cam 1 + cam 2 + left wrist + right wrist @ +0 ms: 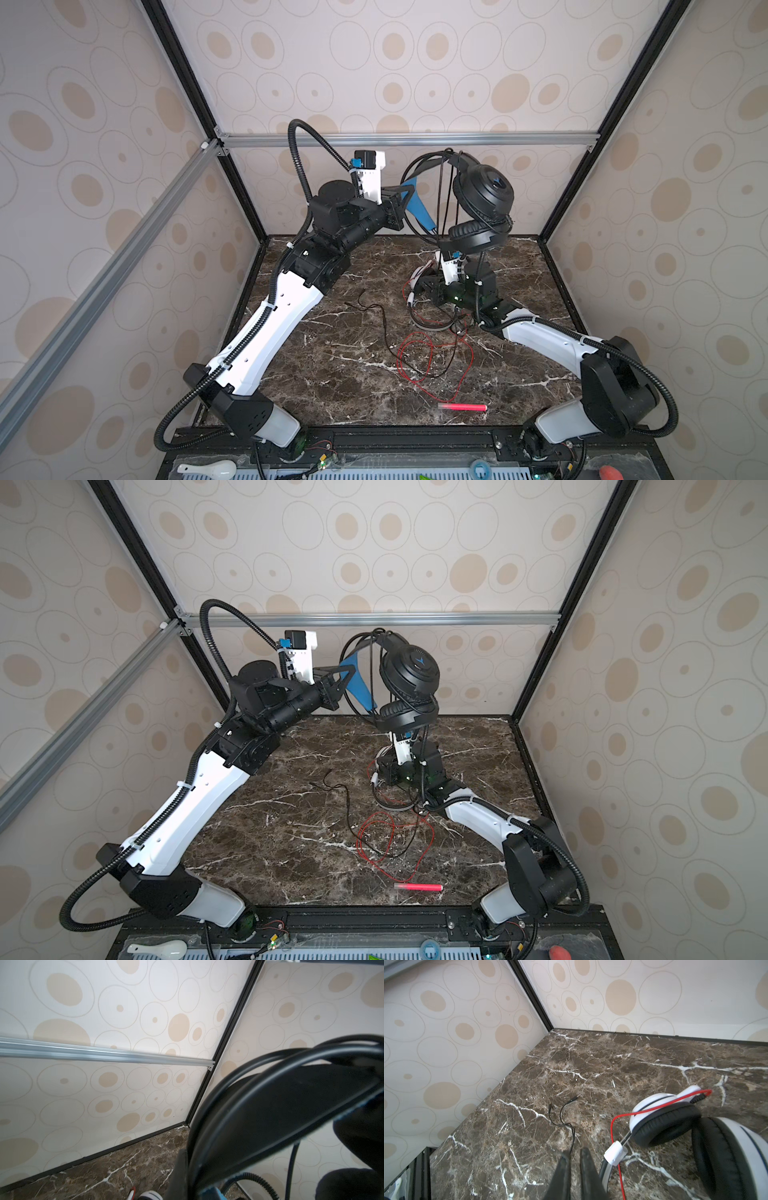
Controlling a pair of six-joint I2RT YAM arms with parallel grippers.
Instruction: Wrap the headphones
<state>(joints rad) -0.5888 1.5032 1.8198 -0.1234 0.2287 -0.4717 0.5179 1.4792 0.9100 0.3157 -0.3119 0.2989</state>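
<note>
My left gripper point(409, 195) point(347, 675) is raised at the back and shut on the blue-and-black headband of the black headphones point(484, 191) point(409, 669) point(270, 1105). Black cable loops lie round that headband. The thin black cable point(384, 328) point(560, 1113) trails across the table. My right gripper point(422, 289) point(575, 1154) is low beside the white headphones point(726, 1147), its jaws a narrow gap apart. The cable runs up to that gap. In both top views my right arm hides most of the white headphones. Their red cable point(432, 365) point(614, 1126) lies in loose loops.
A pink stick point(462, 407) point(417, 887) lies near the table's front edge. Patterned walls with black frame posts close in the back and both sides. A white spoon point(208, 468) and a blue ring point(480, 469) sit on the ledge in front.
</note>
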